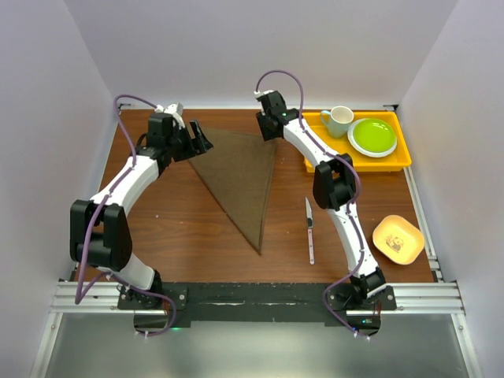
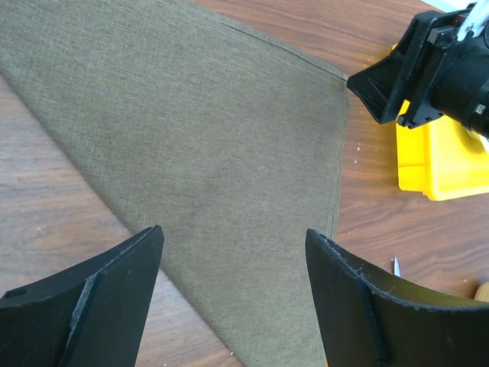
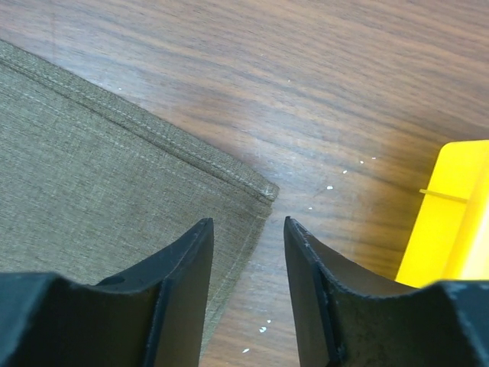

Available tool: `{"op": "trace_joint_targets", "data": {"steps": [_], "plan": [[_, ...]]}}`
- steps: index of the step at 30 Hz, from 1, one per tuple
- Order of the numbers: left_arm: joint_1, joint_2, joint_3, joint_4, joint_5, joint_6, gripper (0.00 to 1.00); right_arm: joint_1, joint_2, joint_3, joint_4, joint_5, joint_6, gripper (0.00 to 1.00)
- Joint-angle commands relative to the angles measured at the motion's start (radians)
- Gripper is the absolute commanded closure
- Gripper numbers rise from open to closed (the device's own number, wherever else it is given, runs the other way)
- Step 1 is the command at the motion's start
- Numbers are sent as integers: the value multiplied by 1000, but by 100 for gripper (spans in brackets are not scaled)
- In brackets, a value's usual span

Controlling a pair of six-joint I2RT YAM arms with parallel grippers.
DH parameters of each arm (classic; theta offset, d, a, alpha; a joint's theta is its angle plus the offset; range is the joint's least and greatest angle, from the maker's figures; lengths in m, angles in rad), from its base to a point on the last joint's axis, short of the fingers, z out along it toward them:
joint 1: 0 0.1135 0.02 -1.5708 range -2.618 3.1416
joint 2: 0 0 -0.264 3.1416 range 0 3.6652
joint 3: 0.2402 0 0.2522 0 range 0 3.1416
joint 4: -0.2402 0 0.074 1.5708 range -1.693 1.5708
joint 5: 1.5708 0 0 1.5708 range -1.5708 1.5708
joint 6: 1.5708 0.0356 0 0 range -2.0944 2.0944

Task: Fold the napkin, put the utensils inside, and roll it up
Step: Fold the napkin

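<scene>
The fingers [image 2: 114,298] of the left gripper [image 2: 233,237] stand spread wide with nothing between them, hanging well above the cloth near its far left corner. The fingers [image 3: 176,283] of the right gripper [image 3: 248,229] are parted by a narrower gap, also released and empty, right over the stitched far right corner. Below both lies the brown wooden table [image 1: 181,228]. On its middle the napkin [image 1: 240,177] lies flat, folded into a triangle: one hemmed edge runs along the far side from one gripper to the other, and the long tip points toward the arms' bases. At the far right of the table sits a yellow tray [image 1: 398,161], close to the right gripper but apart from the cloth. In the tray rest a green plate [image 1: 372,136] with a white rim and, to its left, a pale mug [image 1: 339,120]. A small yellow dish [image 1: 398,239] sits near the right edge of the table. The knife [image 1: 310,230] lies on bare wood between the napkin's tip and that dish, running near to far, touching neither.
</scene>
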Motion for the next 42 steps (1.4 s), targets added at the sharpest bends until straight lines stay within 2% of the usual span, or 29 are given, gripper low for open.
{"op": "trace_joint_targets", "data": {"steps": [1, 8, 16, 27, 31, 38, 42], "plan": [[4, -47, -6, 44, 26, 5, 20, 6, 13, 29, 27, 21, -59, 53], [4, -56, 1, 48, 35, -4, 20, 1, 39, 14, 30, -16, -44, 52], [4, -61, 18, 44, 36, -5, 20, -8, 48, -2, 36, -30, -36, 57], [4, -66, 20, 37, 39, -2, 20, -11, 48, 9, 38, -45, -35, 83], [4, -59, 21, 37, 49, -1, 20, -8, 47, 32, 32, -48, -35, 98], [4, -55, 43, 27, 56, 7, 20, -8, -2, 72, 35, -47, -36, 100], [4, -55, 43, 28, 58, 5, 20, -7, -70, 64, 50, -71, 22, 100]]}}
